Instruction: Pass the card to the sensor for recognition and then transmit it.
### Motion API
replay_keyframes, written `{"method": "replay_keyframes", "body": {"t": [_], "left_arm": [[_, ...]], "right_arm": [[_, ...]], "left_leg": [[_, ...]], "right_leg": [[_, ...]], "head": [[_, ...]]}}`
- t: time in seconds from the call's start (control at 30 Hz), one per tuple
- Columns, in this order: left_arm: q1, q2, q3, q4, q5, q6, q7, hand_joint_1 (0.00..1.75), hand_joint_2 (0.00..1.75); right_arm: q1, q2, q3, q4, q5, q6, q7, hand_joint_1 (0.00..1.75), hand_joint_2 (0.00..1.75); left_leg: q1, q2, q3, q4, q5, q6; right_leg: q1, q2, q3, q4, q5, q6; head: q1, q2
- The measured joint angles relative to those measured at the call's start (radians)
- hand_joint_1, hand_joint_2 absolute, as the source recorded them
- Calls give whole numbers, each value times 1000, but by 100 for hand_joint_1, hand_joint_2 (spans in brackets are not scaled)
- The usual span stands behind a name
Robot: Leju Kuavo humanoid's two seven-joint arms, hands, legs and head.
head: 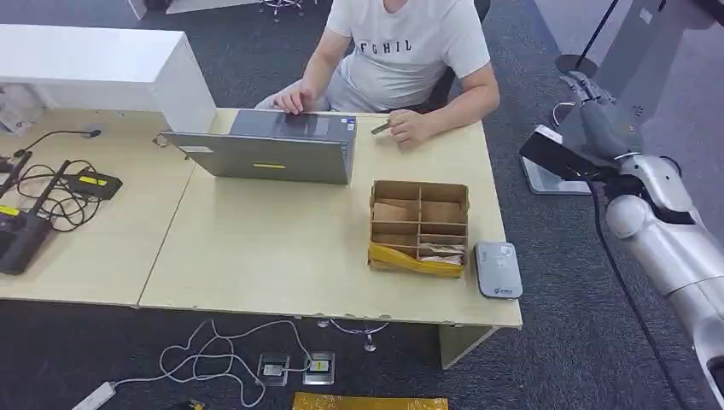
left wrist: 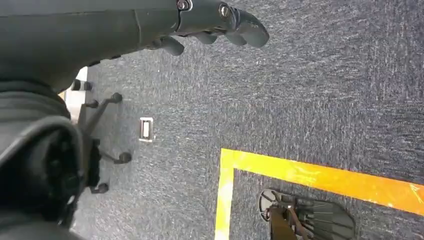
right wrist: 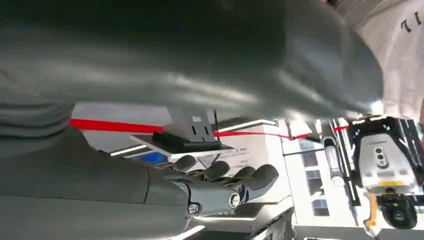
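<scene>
Near right corner of the surface: grey sensor, just beside a compartmented cardboard box. Beyond, an open laptop. Off the surface's right edge, right hand raised, fingers loosely bent, empty. Left hand over carpet, fingers slack, empty. Farthest, card pinched in a seated person's hand, well apart from both.

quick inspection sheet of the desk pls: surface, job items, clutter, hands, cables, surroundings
Surface: light wood table, two joined tops.
Job's things: grey sensor at near right corner; compartmented cardboard box beside it; small card-like item in person's hand.
Clutter: laptop, white box.
Hands: right hand raised off table's right, grasp unclear; left hand over carpet, empty.
Cables: black tangle on table; white cord on floor.
Surroundings: seated person, dark carpet.
</scene>
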Motion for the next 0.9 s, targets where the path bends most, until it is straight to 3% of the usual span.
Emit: {"method": "replay_keyframes", "body": {"t": [0.27,0.3,0.33,0.37,0.4,0.53,0.67,0.9], "left_arm": [[15,0,0,0,14,3,0,0,0],[17,0,0,0,19,5,0,0,0],[19,0,0,0,23,8,0,0,0],[19,0,0,0,25,9,0,0,0],[19,0,0,0,29,10,0,0,0],[20,0,0,0,46,12,1,0,0],[21,1,4,0,64,29,13,0,0],[23,0,5,0,65,35,16,0,0]], "right_arm": [[92,-66,-76,-145,-63,53,116,0,0],[110,-81,-87,-174,-64,59,129,0,175],[125,-94,-95,-201,-65,68,138,0,0],[137,-105,-104,-225,-65,79,150,0,0],[148,-118,-109,-252,-64,98,166,0,175],[207,-170,-121,-398,-111,142,259,0,175],[310,-215,-130,-601,-156,100,401,0,175],[380,-269,-133,-790,-149,69,410,0,175]], "left_leg": [[0,0,0,0,0,0],[0,0,0,0,0,0],[0,0,-1,0,0,0],[0,0,-1,0,0,0],[0,0,-1,0,0,0],[0,0,0,0,0,0],[0,0,-1,0,0,0],[0,1,0,0,0,0]], "right_leg": [[0,-1,0,0,0,0],[0,-1,0,0,0,0],[0,-1,0,0,0,0],[0,-1,-1,0,0,0],[0,0,-1,0,0,0],[0,0,-1,0,0,0],[0,-1,0,0,0,0],[0,0,-1,0,0,0]], "head": [[0,0],[0,0],[0,0],[0,0],[0,0],[0,0],[0,0],[0,0]]}}
